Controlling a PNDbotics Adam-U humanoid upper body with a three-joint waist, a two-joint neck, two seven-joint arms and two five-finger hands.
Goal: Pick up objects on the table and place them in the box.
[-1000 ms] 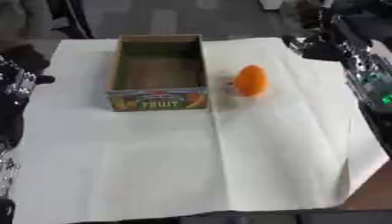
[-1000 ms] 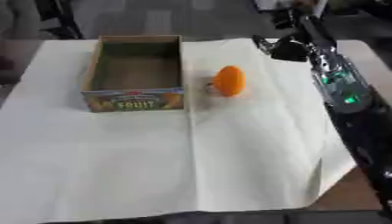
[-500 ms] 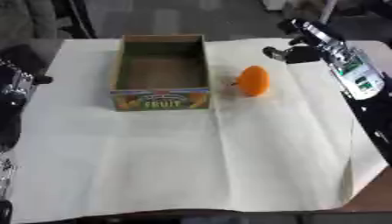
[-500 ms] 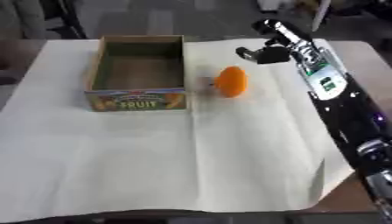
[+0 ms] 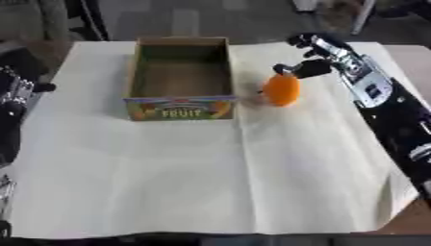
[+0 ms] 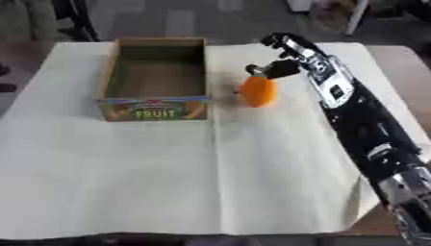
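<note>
Right robot hand (image 6: 278,67) in upper right of frame, fingers curled just above the orange fruit (image 6: 258,91). Open box (image 6: 154,108), upper left, holds nothing visible. White cloth (image 6: 168,182) covers desk.

Cloth-covered table (image 5: 168,168): box (image 5: 179,77), orange object (image 5: 281,90)

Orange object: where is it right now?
In the left eye view the orange object sits on the white cloth just right of the fruit box, by its front right corner, with the right hand just above its far side.
</note>
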